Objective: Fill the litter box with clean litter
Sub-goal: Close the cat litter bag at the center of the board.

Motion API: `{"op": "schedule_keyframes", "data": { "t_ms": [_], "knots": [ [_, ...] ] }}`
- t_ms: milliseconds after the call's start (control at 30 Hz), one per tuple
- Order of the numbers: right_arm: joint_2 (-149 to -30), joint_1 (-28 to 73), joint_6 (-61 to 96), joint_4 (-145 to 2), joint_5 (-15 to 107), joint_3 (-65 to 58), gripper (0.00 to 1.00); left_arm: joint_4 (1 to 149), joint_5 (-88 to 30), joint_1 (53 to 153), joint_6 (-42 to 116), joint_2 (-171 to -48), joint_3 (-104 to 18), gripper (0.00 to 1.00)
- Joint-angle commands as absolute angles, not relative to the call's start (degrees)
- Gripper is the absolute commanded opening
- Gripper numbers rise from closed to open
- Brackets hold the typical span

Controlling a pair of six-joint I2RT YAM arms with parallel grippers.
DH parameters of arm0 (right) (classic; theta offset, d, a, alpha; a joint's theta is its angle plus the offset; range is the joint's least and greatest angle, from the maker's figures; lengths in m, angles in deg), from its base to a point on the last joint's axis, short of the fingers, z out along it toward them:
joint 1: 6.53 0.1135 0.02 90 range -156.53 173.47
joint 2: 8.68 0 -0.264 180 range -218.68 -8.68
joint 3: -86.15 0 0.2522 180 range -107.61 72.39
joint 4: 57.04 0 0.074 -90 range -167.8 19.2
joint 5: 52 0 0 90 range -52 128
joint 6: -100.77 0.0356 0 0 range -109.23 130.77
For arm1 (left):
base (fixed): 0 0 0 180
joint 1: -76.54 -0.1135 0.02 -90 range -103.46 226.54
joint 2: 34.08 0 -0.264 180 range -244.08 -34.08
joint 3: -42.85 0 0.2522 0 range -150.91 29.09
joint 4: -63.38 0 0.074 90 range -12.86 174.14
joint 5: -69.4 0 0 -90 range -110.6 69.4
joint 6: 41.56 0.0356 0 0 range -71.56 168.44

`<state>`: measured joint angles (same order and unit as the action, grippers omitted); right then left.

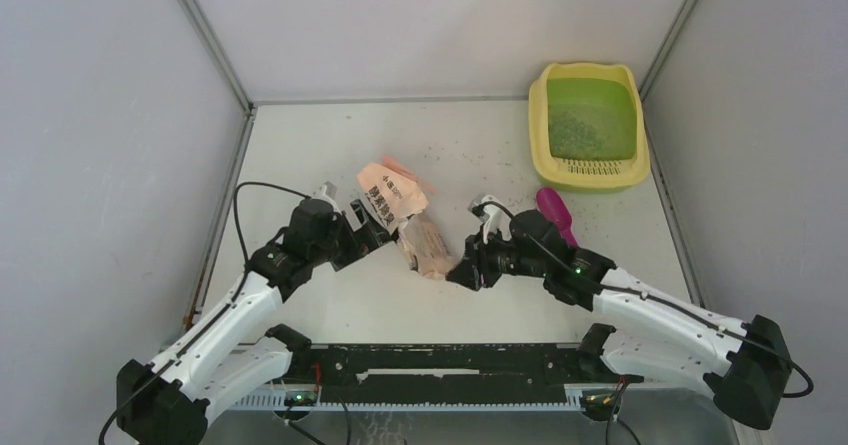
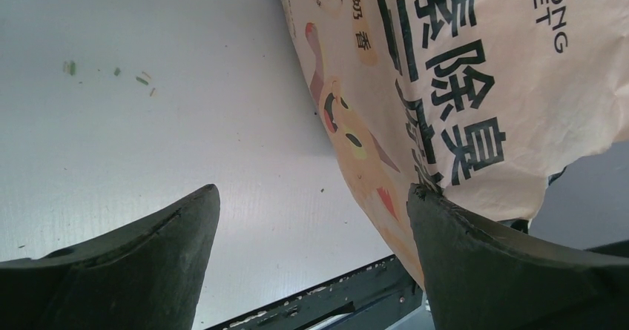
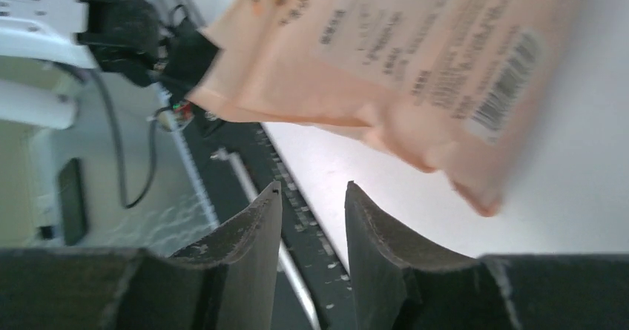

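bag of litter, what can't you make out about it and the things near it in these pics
Bag: whether its mouth is open, how much is inside; crumpled in the top view, cut off by the frame in both wrist views.
Scoop: lower end hidden under the right arm, top view.
Litter in the litter box: depth, too small in the top view.
Left gripper: whether it touches the bag; left wrist view too close.
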<state>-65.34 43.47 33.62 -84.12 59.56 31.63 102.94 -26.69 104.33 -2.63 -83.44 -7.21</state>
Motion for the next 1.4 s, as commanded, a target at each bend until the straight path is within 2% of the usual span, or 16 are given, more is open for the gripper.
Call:
{"op": "schedule_keyframes", "data": {
  "t_ms": [0,133,600,667,733,800,833,933,1000,1167,1367],
  "knots": [
    [-63.0,44.2,24.9,-74.5,48.4,36.5,0.45,101.7,-26.1,104.6,-2.6,-84.1,-8.7,1.0],
    [-64.9,46.8,20.3,-71.5,43.8,37.5,0.48,101.8,-25.9,104.5,-2.4,-84.4,-9.0,1.0],
    [-72.1,52.3,11.0,-63.8,45.8,37.3,0.57,103.5,-25.6,104.5,-1.5,-85.4,-10.7,1.0],
    [-72.4,53.0,9.5,-64.0,46.1,36.9,0.62,103.6,-25.4,104.5,-1.4,-85.4,-10.7,1.0],
    [-73.1,53.2,8.5,-64.6,47.1,36.3,0.79,103.6,-25.4,104.5,-1.3,-85.5,-10.6,1.0],
    [-74.0,53.5,7.9,-65.3,48.2,35.6,0.83,103.5,-25.5,104.5,-1.4,-85.7,-10.6,1.0],
    [-74.5,53.7,7.7,-65.4,48.4,35.3,0.95,103.5,-25.6,104.5,-1.4,-85.9,-10.6,1.0],
    [-76.4,54.3,7.1,-66.0,47.4,34.4,0.97,103.4,-25.8,104.5,-1.2,-86.1,-10.8,1.0],
    [-77.4,54.7,7.1,-66.0,45.3,34.0,0.92,103.4,-25.8,104.5,-1.1,-86.0,-10.9,1.0],
    [-78.1,54.7,7.4,-66.6,42.3,33.0,0.62,103.4,-25.8,104.5,-1.0,-86.0,-10.7,1.0],
    [-75.4,54.9,7.8,-68.3,38.4,32.1,0.35,103.4,-25.8,104.5,-1.0,-86.1,-10.6,1.0]
  ]
}}
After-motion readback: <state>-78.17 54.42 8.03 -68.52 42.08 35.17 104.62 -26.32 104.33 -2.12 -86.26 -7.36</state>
